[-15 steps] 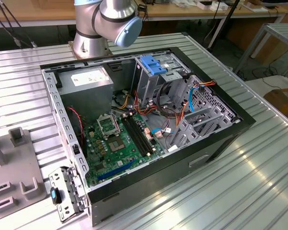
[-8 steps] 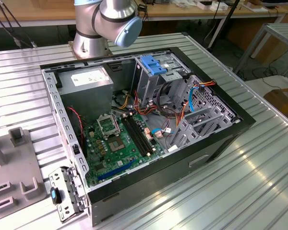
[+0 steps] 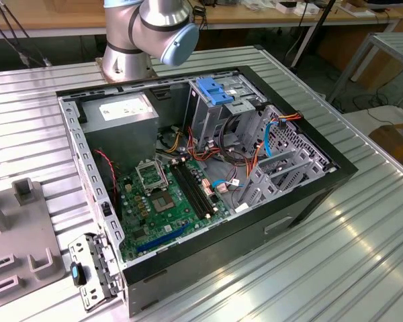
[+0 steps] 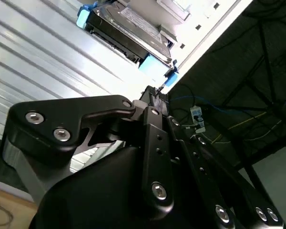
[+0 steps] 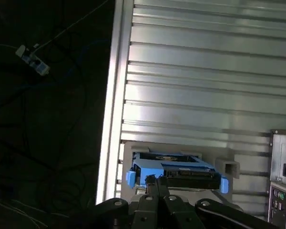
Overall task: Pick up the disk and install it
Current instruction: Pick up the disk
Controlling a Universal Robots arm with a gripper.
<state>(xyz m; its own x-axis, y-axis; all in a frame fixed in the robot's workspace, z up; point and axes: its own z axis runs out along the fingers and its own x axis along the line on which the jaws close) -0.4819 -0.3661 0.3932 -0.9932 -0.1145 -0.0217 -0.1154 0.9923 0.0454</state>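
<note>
The disk [image 5: 174, 171] is a dark slab in a bright blue carrier. It stands on its long edge in a grey stand [image 5: 229, 167] on the ribbed metal table, close to the table's edge. In the second wrist view the disk [image 4: 126, 33] shows beyond the fingertips. My gripper [image 5: 155, 182] hangs a short way off the disk without touching it. Its black fingers [image 4: 152, 119] are pressed together, shut, with nothing between them.
An open computer case [image 3: 309, 194] lies on the table, with a green mainboard [image 3: 168, 201] and a metal drive cage [image 3: 215, 121] topped by a lighter blue bracket [image 3: 218, 90]. The arm's base [image 3: 131, 40] stands behind it. The case's rear panel [image 5: 282, 186] is beside the stand. Grey fixtures [image 3: 23, 221] sit at the exterior view's left.
</note>
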